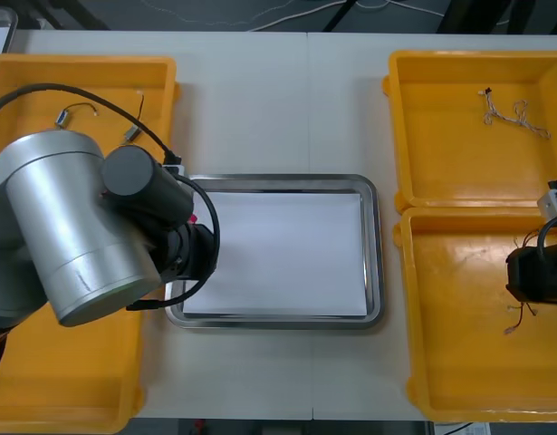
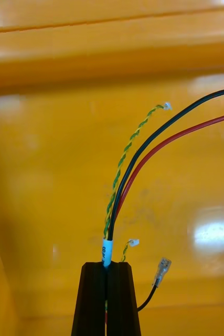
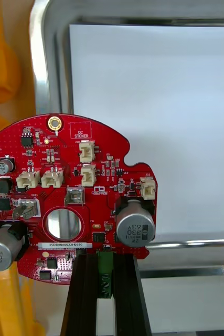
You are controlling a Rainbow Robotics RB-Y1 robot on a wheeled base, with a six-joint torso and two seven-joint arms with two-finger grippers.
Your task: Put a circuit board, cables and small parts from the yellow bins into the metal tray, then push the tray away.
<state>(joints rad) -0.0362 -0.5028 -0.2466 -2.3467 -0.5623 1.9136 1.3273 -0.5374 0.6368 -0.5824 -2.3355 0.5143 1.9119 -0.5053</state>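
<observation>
Circuit board (image 3: 75,194) clamped in left end effector (image 3: 105,262), metal tray (image 3: 49,68) directly beyond it; right end effector (image 2: 106,269) clamped on cables (image 2: 135,163).

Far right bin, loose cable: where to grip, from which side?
Probably the bunched middle of the cable, from straight above, fingers across the strands. It lies flat on the yellow bin floor, clear of the walls, and its thin ends splay out.
</observation>
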